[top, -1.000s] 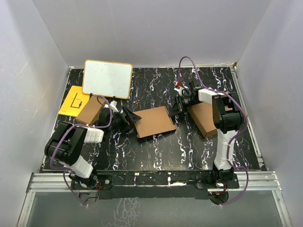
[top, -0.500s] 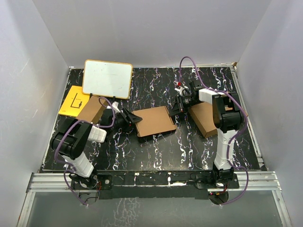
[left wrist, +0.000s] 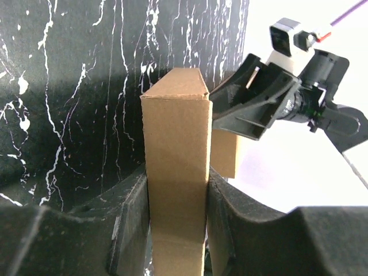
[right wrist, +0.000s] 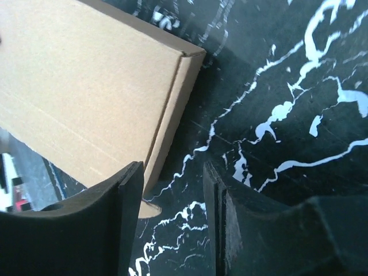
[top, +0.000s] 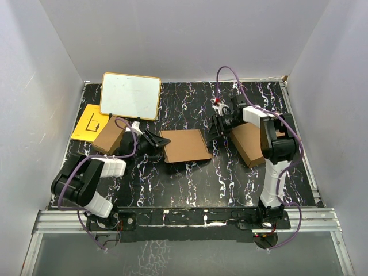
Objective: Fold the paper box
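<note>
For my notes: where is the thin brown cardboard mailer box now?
Top view: the mailer box sits centrally, between the left gripper and right gripper.

Count: three brown cardboard boxes: paper box (top: 185,146) centre, larger box (top: 253,142) 3 o'clock, chunky box (top: 108,137) 9 o'clock. One whiteboard (top: 130,95), one yellow sheet (top: 88,122), both 10 o'clock.

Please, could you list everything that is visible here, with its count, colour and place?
paper box: one, brown, table centre
small box: one, brown, left, by the sheet
large box: one, brown, right
whiteboard: one, white, far left
sheet: one, yellow, left edge
table: one, black with white veins
left arm, right arm: white and black, near edge
left gripper: black, shut on the paper box's left edge
right gripper: black, open, beside its far right corner
</note>
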Motion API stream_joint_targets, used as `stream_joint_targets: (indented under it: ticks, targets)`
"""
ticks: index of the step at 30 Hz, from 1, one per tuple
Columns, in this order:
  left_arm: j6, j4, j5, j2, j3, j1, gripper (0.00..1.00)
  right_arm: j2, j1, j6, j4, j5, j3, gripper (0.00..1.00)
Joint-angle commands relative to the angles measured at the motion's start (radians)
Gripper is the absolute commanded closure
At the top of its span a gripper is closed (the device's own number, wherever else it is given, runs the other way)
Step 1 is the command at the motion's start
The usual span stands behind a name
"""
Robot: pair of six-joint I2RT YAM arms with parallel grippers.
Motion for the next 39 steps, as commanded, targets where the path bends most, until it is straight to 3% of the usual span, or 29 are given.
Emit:
stream_joint_targets:
  ticks: [1,7,11,12,13,16,21,27,32,35,39]
  targets:
    - [-0.033,-0.115,-0.056,-0.109,0.017,0.004,0.7,-0.19,-0.005,-0.112,-0.008,-0.007,0.05,0.48]
    - [-0.108,-0.383,-0.102,-0.196,0.105,0.008,0.74,-0.365,-0.001,-0.275,-0.012,-0.131,0.02,0.36]
    - [-0.179,-0.679,-0.166,-0.266,0.205,0.009,0.74,-0.496,0.019,-0.565,0.038,-0.327,-0.117,0.03]
    - [-0.189,-0.743,-0.177,-0.276,0.231,0.009,0.74,-0.537,0.026,-0.677,0.05,-0.365,-0.171,0.01]
    - [-0.201,-0.791,-0.186,-0.287,0.255,0.009,0.74,-0.577,0.037,-0.731,0.101,-0.383,-0.223,0.01]
    - [-0.256,-0.869,-0.186,-0.307,0.294,0.011,0.74,-0.676,0.111,-0.651,0.37,-0.289,-0.361,0.01]
    - [-0.34,-0.91,-0.167,-0.3,0.335,0.011,0.74,-0.689,0.268,-0.728,0.384,-0.028,-0.358,0.01]
    - [-0.388,-0.933,-0.158,-0.29,0.373,0.011,0.74,-0.676,0.425,-0.734,0.533,0.275,-0.425,0.02]
    - [-0.422,-0.928,-0.152,-0.294,0.371,0.011,0.73,-0.654,0.512,-0.737,0.652,0.437,-0.481,0.04]
    - [-0.434,-0.918,-0.149,-0.295,0.363,0.011,0.73,-0.643,0.539,-0.734,0.708,0.504,-0.501,0.1]
    - [-0.446,-0.903,-0.139,-0.293,0.357,0.011,0.73,-0.629,0.575,-0.743,0.763,0.576,-0.521,0.25]
